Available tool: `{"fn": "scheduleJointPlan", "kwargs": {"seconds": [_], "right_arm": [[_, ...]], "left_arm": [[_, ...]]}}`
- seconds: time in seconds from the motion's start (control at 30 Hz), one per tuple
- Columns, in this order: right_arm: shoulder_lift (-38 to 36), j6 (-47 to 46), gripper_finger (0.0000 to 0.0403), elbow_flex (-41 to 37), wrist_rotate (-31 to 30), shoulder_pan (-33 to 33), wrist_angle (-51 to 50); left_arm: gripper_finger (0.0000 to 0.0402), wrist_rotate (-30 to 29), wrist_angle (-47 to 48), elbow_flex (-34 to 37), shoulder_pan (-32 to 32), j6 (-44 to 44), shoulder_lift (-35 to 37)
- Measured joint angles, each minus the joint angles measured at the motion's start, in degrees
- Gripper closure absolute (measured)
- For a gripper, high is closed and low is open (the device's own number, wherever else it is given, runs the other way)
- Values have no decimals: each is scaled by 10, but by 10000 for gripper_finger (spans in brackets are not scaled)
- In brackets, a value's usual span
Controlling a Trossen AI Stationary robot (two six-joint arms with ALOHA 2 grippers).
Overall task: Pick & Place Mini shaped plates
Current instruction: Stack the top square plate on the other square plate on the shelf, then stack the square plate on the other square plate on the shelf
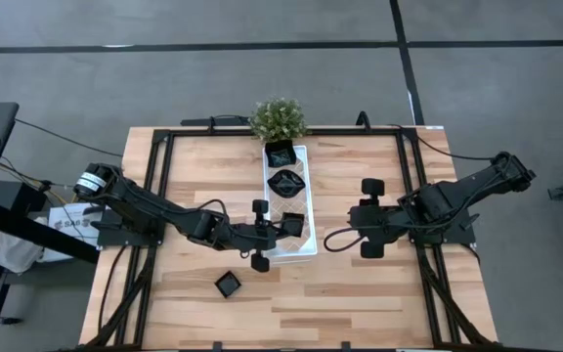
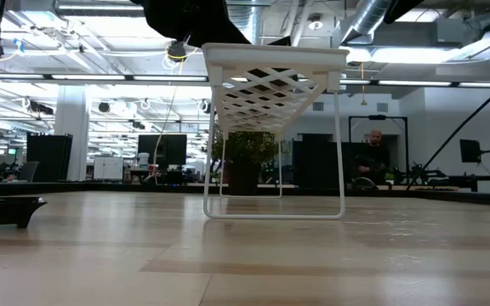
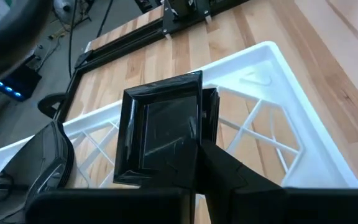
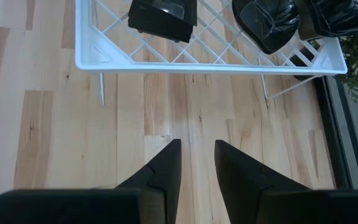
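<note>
At least five plates in view: at least four on the white lattice tray (image 1: 306,207), one on the counter (image 1: 360,303).
Left gripper (image 1: 262,235): at the tray's near end, clamped on the rim of a square black plate (image 3: 160,127), which sits tilted over the lattice.
Other tray plates: one under the gripped plate, a rounded one (image 1: 287,183) mid-tray and another (image 1: 281,154) at the far end, beside the potted plant (image 1: 279,119).
Loose plate (image 1: 228,285): small, square, on the counter near the front edge, apart from the tray.
Right gripper (image 1: 371,217): waiting above bare counter right of the tray, fingers (image 4: 166,168) narrowly parted, holding nothing.
</note>
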State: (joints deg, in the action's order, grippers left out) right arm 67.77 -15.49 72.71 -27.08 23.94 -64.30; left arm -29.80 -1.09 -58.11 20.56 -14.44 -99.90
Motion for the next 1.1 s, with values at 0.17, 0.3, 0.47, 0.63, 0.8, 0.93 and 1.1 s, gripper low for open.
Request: {"fn": "scheduleJointPlan", "kwargs": {"seconds": [0.17, 0.3, 0.47, 0.63, 0.8, 0.93, 1.1], "right_arm": [[0, 0, 311, 0, 0, 0, 0], [0, 0, 311, 0, 0, 0, 0], [0, 0, 311, 0, 0, 0, 0], [0, 0, 311, 0, 0, 0, 0], [0, 0, 311, 0, 0, 0, 0], [0, 0, 311, 0, 0, 0, 0], [0, 0, 311, 0, 0, 0, 0]], "left_arm": [[366, 1, 0, 0, 0, 1, 0], [336, 0, -3, 0, 0, 1, 0], [302, 0, -5, 0, 0, 1, 0], [280, -1, -7, 1, 1, -1, 10], [272, -1, -9, 0, 1, -1, 32], [274, -1, -9, 0, 5, -1, 55], [273, -1, 8, 0, 34, 11, 106]]}}
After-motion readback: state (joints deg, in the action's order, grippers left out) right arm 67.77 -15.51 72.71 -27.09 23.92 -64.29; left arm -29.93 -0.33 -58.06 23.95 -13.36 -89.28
